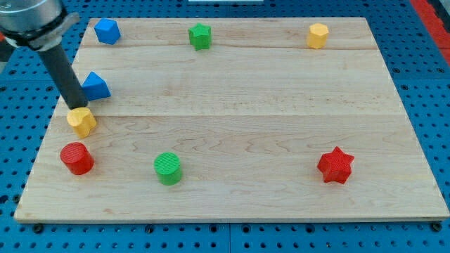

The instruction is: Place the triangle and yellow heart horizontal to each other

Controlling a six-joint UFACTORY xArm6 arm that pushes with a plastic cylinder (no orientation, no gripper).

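1. A blue pegboard (422, 84) is being seen around a pale wooden bench (246, 105).
2. The dark rod is being held at the view's left; no end effector is being carried, so no open or closed state can be told.
3. My tip (76, 107) is being pressed against the top of the yellow heart (82, 121).
4. The blue triangle (95, 86) is being seen just above and right of the heart, beside the rod.

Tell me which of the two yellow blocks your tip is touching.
The yellow heart at the view's left edge: my tip sits right at its top side, just below the blue triangle. The other yellow block, a hexagon, lies far off at the view's top right.
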